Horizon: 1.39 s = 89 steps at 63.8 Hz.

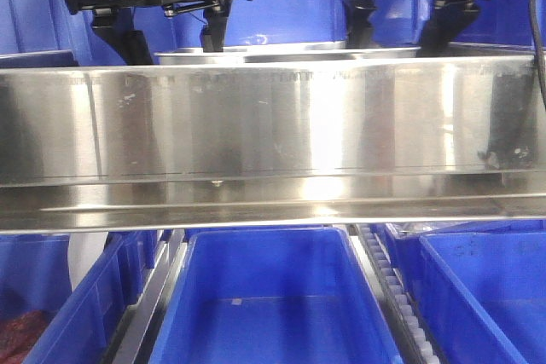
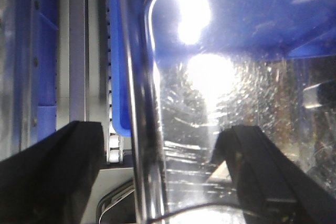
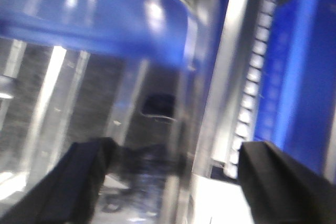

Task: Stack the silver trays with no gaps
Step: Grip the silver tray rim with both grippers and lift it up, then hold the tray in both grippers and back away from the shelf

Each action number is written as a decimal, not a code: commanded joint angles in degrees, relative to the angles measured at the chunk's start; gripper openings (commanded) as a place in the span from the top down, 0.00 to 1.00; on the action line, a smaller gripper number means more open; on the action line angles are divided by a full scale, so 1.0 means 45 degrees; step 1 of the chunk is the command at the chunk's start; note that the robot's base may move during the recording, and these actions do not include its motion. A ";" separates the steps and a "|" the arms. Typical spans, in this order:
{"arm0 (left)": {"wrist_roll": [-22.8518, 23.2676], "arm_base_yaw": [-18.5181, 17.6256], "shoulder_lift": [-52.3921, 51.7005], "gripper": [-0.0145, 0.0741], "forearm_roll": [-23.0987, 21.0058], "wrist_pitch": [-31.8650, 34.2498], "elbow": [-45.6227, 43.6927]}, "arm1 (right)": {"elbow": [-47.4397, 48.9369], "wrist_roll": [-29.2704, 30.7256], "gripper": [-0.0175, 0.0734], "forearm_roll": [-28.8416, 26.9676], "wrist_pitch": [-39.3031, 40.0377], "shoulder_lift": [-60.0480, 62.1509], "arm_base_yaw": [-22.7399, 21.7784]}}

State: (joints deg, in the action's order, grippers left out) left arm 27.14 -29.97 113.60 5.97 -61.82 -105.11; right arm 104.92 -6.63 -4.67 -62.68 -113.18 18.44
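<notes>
Inspection of the present state: one silver tray [image 1: 281, 55] sits at the back of the work area, behind the long steel band [image 1: 273, 125], with only its top rim showing in the front view. It lies between blue walls, with a roller track [image 2: 112, 150] just beside its left edge. The left gripper [image 1: 175, 47] hangs over the tray's left end with its fingers [image 2: 58, 171] spread wide, one outside the wall and one over the tray floor, so the upright wall stands between them untouched. The right gripper [image 1: 397, 37] mirrors this at the opposite end (its wrist view is blurred, yet the wide gap and the wall inside it are plain). Judgement: each arm is set astride an end wall so that both can pinch together and lift the tray level, which a gap-free stack will require. Neither arm holds anything yet. A second tray cannot be confirmed. The blue crates [image 1: 273, 296] in front hold no tray.
</notes>
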 commanded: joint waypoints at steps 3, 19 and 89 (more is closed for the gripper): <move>0.0113 -0.0003 -0.0560 0.51 -0.0018 0.0117 -0.0341 | 0.0432 0.0245 0.39 -0.0249 0.0420 0.0751 -0.0037; 0.0038 -0.0003 -0.0560 0.90 -0.0018 0.0117 -0.0363 | 0.0420 0.0245 0.75 -0.0249 0.0082 0.0751 -0.0037; -0.1249 -0.1457 -0.4859 0.88 0.1399 -0.2950 -0.0455 | -0.1089 -0.2347 0.75 0.2877 -0.1617 0.6023 0.2249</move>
State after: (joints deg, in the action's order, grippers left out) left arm 23.09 -35.35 96.52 11.51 -72.25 -108.26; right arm 100.66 -17.72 6.74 -71.50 -90.32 27.19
